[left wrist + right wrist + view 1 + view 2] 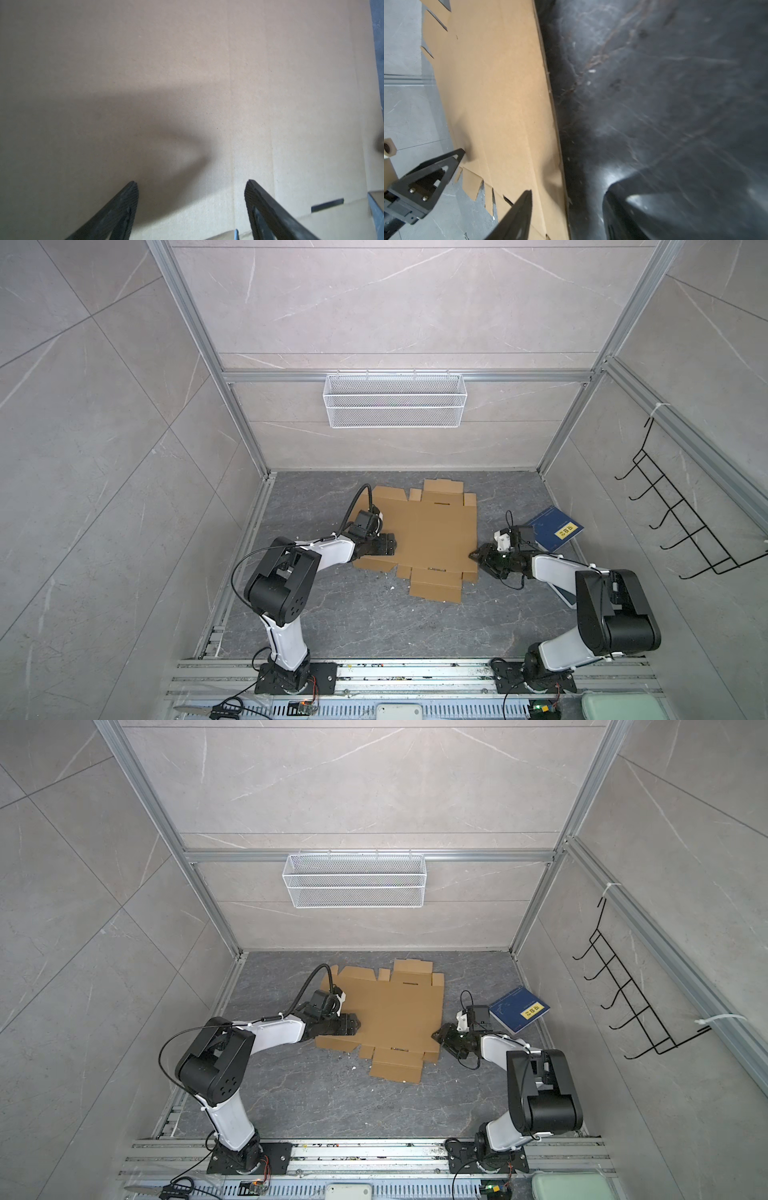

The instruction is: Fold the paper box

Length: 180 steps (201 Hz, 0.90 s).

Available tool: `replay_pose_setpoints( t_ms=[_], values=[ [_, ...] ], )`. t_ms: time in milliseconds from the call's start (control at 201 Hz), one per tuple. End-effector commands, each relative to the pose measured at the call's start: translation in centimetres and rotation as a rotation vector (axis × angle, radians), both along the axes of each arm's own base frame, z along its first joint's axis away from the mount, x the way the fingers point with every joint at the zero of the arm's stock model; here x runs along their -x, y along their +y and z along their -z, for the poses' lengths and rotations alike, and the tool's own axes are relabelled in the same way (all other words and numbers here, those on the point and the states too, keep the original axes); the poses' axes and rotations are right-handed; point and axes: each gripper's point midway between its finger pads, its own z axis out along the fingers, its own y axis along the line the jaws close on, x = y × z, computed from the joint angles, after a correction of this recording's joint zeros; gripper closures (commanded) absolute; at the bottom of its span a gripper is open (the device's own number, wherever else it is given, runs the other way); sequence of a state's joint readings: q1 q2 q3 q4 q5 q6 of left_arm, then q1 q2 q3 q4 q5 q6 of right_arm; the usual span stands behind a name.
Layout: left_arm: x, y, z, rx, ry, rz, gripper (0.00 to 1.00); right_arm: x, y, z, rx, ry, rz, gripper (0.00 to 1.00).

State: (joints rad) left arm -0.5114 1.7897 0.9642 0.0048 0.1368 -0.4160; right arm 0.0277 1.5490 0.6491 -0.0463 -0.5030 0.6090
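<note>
Paper box (432,531): lies flat in the middle of the dark table (332,614).
Left gripper (191,182): fingers apart, tips on the box's left part.
Right gripper (476,558): fingers apart around the near right edge.
Risk: the thin edge may slip out, so the sheet slides or bends wrong.

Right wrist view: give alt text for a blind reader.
An edge of the brown corrugated cardboard box sheet lies between the open fingers of the right pincer, over the dark grey marbled tabletop. The left pincer is over its far side.
</note>
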Motion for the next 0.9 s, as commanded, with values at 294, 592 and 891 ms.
replay_pose_setpoints(
  t_ms=[294,592,891],
  values=[
    [6.0,3.9,-0.8,-0.009,0.066,-0.068,0.17,0.9,3.7,0.1,-0.028,-0.012,-0.148,0.77],
    [6.6,4.5,-4.6,-0.004,0.017,-0.061,0.17,1.8,4.5,-0.6,-0.039,-0.016,-0.18,0.74],
    [3.3,2.5,-6.9,0.031,-0.048,-0.019,0.17,-4.0,4.4,-2.4,-0.008,-0.103,-0.15,0.59]
  ],
)
